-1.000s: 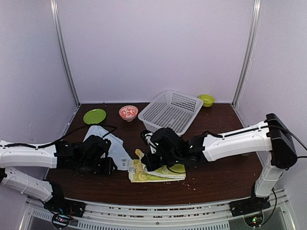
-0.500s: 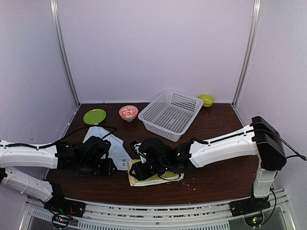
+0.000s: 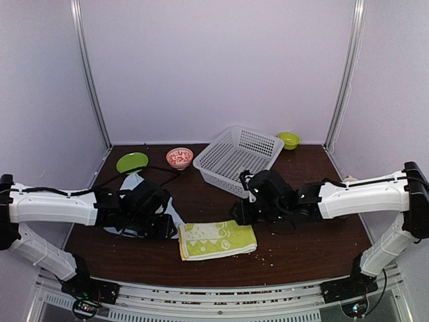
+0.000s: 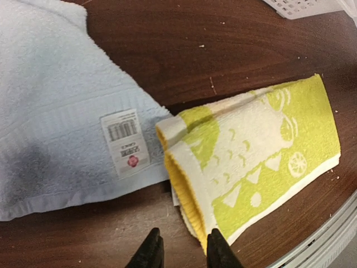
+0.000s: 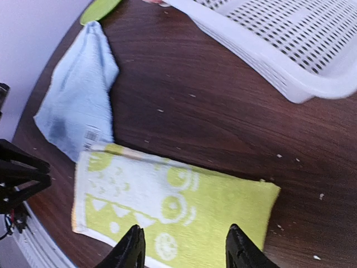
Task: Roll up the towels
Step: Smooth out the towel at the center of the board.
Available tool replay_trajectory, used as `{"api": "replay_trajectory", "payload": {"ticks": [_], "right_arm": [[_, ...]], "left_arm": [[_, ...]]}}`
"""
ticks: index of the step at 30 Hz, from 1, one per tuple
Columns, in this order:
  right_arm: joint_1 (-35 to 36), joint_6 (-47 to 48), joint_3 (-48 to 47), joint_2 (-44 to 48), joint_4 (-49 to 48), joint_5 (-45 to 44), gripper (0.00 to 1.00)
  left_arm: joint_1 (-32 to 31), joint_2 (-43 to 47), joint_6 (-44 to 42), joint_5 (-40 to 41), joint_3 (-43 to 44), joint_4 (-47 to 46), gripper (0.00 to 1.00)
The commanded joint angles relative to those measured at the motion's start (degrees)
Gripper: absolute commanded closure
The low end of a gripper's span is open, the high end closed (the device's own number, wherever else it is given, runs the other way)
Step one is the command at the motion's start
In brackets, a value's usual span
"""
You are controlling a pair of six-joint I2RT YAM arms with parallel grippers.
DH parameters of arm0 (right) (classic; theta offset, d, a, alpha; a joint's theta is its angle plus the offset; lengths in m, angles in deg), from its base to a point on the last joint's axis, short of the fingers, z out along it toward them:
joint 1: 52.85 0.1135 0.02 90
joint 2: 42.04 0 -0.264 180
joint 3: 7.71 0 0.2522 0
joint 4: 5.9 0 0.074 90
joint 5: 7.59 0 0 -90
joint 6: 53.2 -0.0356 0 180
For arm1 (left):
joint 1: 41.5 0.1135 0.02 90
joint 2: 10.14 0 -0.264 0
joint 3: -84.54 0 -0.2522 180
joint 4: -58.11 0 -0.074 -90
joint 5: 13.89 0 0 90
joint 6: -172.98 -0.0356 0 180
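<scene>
Lime-green printed cloth towel (image 3: pixel 218 240) lies folded flat, touching plain pale blue cloth towel (image 4: pixel 56 111). Right gripper (image 5: pixel 187 245) spread, empty; left gripper (image 4: pixel 183 251) narrowly parted, empty. Advise rolling tightly from one short edge.

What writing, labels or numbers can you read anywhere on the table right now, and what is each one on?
On the white tag sewn to the blue towel: a barcode, a few lines of small print and a red mark, all too small and blurred to read.
On the green towel: printed pictures only, no words.
Nothing else readable shows in any view.
</scene>
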Motion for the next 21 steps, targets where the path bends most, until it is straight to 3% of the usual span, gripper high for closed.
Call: {"api": "replay_trajectory", "payload": {"ticks": [1,9,21], "right_arm": [[-0.93,-1.64,4.78,3.17,1.7,-3.43,0.49],[-1.32,-1.73,7.4,4.44,0.0,-3.58,0.42],[-2.84,-1.12,9.77,9.62,0.04,-2.11,0.41]], "left_arm": [[0.22,-6.26,-0.41,-3.78,4.42,-2.4,0.71],[5.02,-7.87,5.95,-9.03,0.23,-10.6,0.53],[8.76,-15.54,4.79,-13.83,3.29,-14.24,0.54]]}}
